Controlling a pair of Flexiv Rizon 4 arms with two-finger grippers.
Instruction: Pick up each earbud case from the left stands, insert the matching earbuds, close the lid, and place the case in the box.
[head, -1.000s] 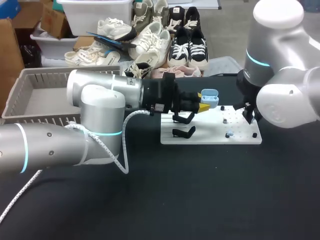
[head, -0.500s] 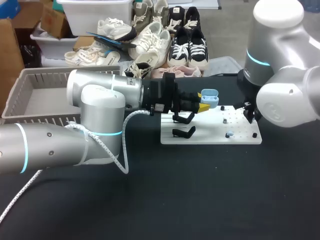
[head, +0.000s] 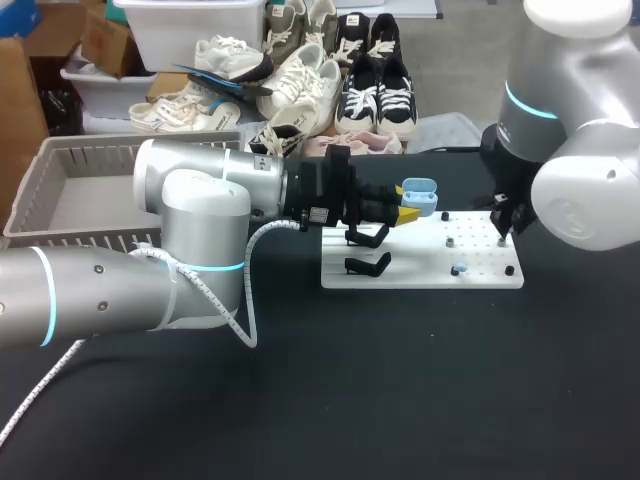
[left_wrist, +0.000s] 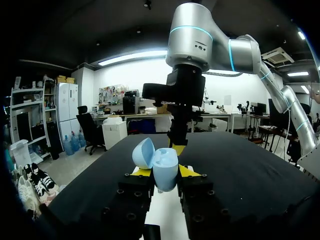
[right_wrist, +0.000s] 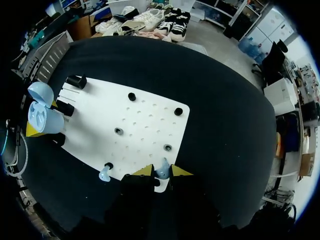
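The right arm (head: 590, 190) has risen and drawn a little to the right since a second ago, lifting the right gripper (right_wrist: 162, 170) slightly above the right end of the white board (head: 420, 272). Its yellow tips stand close together, pinching a light blue earbud (right_wrist: 162, 174) just over the board's near edge. A second earbud (right_wrist: 104, 174) sits on a peg at that same edge, toward the board's middle.

The left arm (head: 200, 230) has not shifted. The left gripper (left_wrist: 165, 173) hangs over the middle of the board's far edge, clamped from both sides on the light blue case (left_wrist: 165, 169), whose lid (left_wrist: 144, 152) stands open. Two black stands (head: 366, 250) sit bare at the board's left end. The grey basket (head: 40, 160) lies well apart from the board, off its left end.

A small label (head: 318, 213) on the left gripper's body is too small to read.
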